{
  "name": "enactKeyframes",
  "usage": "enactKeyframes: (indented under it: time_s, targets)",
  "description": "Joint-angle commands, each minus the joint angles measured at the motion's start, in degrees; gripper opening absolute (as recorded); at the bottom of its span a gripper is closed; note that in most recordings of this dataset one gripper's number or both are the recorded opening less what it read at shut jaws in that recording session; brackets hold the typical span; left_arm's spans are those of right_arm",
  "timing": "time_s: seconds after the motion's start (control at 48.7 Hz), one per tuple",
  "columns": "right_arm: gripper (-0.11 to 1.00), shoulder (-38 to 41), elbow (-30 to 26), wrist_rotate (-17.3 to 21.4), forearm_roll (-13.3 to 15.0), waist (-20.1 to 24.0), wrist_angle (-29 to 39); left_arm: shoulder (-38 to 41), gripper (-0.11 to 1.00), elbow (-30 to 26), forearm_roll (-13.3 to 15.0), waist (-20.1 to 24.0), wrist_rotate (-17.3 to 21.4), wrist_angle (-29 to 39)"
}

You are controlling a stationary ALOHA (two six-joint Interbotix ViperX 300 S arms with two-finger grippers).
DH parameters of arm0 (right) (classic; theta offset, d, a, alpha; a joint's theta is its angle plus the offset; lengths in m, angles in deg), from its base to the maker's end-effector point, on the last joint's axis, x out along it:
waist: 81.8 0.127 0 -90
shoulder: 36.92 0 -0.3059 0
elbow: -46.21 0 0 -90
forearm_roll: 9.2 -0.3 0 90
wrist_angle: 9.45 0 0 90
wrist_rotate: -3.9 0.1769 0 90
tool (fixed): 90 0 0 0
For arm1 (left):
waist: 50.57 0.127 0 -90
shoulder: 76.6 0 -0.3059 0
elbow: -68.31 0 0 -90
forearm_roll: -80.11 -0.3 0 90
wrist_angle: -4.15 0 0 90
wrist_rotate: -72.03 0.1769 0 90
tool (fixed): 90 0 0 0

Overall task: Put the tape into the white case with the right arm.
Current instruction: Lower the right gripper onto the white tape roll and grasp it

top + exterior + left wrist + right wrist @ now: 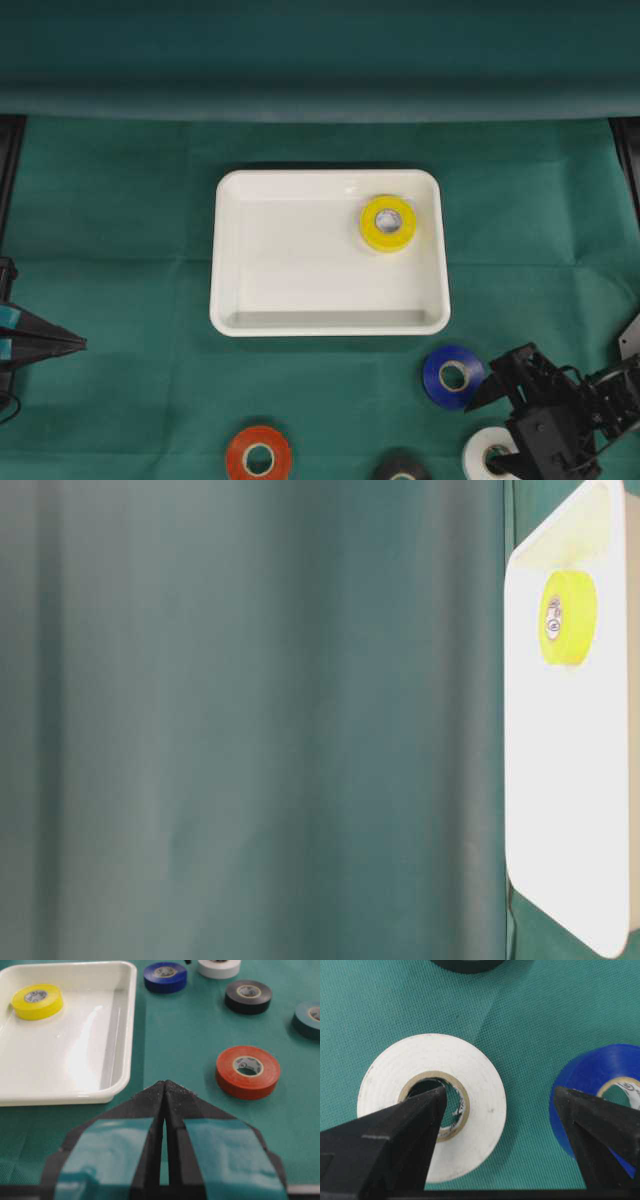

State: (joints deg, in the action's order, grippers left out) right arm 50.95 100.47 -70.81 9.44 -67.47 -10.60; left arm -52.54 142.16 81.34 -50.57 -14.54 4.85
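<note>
Lab robot bench, not a home — green cloth (pixel 120 300) covers the whole table and runs up as a backdrop at the far edge. Black arm mounts (pixel 10 150) at both sides, tape rolls (pixel 247 1071) in assorted colours laid out by a tray (pixel 228 300).

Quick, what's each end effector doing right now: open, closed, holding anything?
Left end effector: closed, holding nothing.
Right end effector: open, empty, over the white tape, one finger above its core.
</note>
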Motion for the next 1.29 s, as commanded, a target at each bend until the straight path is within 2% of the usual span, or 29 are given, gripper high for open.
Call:
enactKeyframes:
  time_s: [0.0, 0.575, 0.636, 0.78, 0.883, 1.273]
  targets:
    - [0.73, 0.88, -1.32, 0.00, 0.09, 0.18, -1.05, 0.44, 0.00, -0.62, 0.18, 0.18, 0.09, -0.62]
    - [0.71, 3.87, -2.64, -0.09, 0.00, 0.18, -1.14, 0.44, 0.00, -0.53, 0.18, 0.18, 0.09, -0.62]
    - [0.62, 3.87, -2.72, -0.09, 0.00, 0.18, -1.14, 0.44, 0.00, -0.53, 0.09, 0.18, 0.09, -0.62]
    - [0.21, 3.96, -2.72, 0.00, 0.00, 0.18, -1.05, 0.44, 0.00, -0.53, 0.18, 0.18, 0.09, -0.62]
    - [0.02, 3.87, -2.72, 0.00, 0.00, 0.18, -1.05, 0.44, 0.00, -0.53, 0.18, 0.18, 0.09, -0.53]
    - [0.01, 3.87, -3.87, 0.00, -0.18, 0.18, -1.05, 0.44, 0.00, -0.53, 0.09, 0.18, 0.09, -0.62]
